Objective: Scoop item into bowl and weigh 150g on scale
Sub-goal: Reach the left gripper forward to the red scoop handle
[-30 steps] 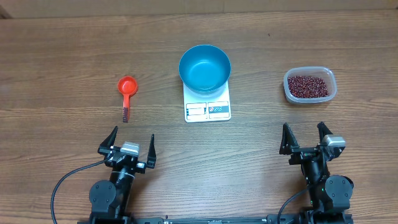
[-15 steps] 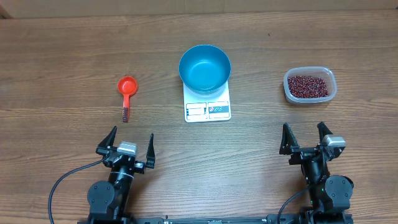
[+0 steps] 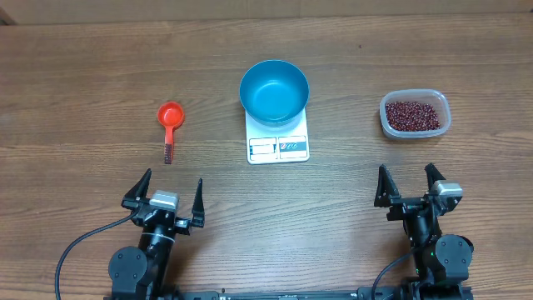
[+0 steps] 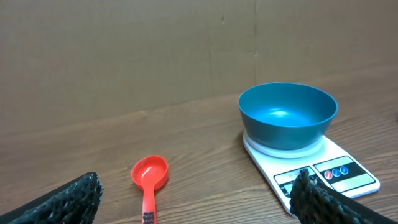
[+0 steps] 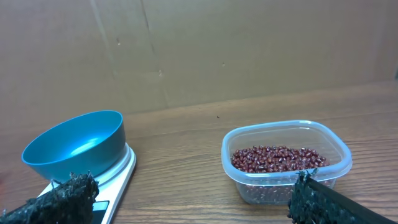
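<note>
**Table.** The wooden table [image 3: 83,67] carries all the items; every position below is given relative to the scale [image 3: 278,143].

**Arms.** Both arms sit on the near side of the scale, toward the robot base. The left gripper [image 3: 173,185] is to the left of the scale and the right gripper [image 3: 405,179] to its right. Both have their jaws spread wide and hold nothing.

**Bowl.** The blue bowl [image 3: 274,90] stands on the far part of the scale, overhanging its far edge, and is empty. The display strip is uncovered.

**Tub.** The clear plastic tub [image 3: 415,114] lies to the right of the scale, well apart from it.

**Scoop.** The red scoop [image 3: 170,121] lies flat to the left of the scale, cup on the far side, handle pointing toward the robot base.

**Item.** The beans [image 3: 410,115] are all in the tub; none are in the bowl.

**Hazards (judgement).**
- The scoop handle is thin and lies flat on the table, so a shallow pinch may slip or spin the scoop.
- The tub looks light, so digging into it may push it away or tip it.
- Contact with the bowl may shift it off the platform or corrupt the reading.
- Loose beans may spill in transit across the scale, and a full scoop may overshoot the target weight.
</note>
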